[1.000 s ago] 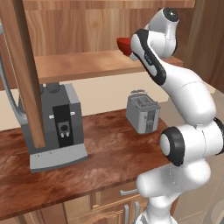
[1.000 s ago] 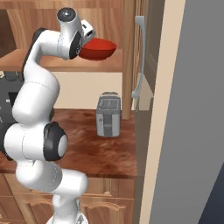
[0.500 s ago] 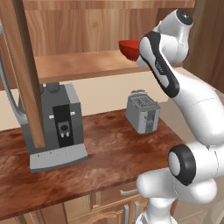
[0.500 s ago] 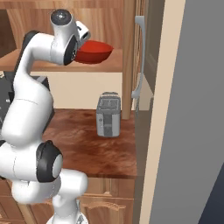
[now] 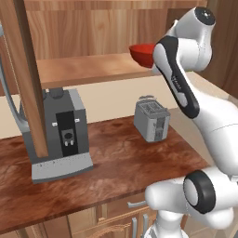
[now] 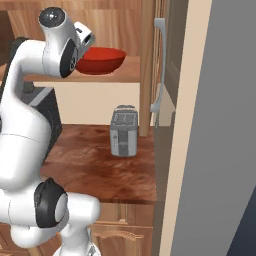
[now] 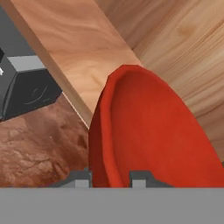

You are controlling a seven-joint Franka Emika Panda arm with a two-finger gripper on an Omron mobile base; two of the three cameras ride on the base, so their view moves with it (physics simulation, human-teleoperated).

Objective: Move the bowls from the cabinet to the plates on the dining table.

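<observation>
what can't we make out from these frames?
- Claw: tips in sight at the bottom edge of the hand view, the rest hidden behind the arm in both base views; its finger tips straddle the red bowl rim.
- Whether the bowl's underside touches the cabinet shelf: hidden by the arm in the left base view, unclear in the right base view.
- Coffee machine: left side hidden by the cabinet door.

The robot's own arm hides part of the red bowl (image 5: 142, 52), and the hand view's edge crops it.
</observation>
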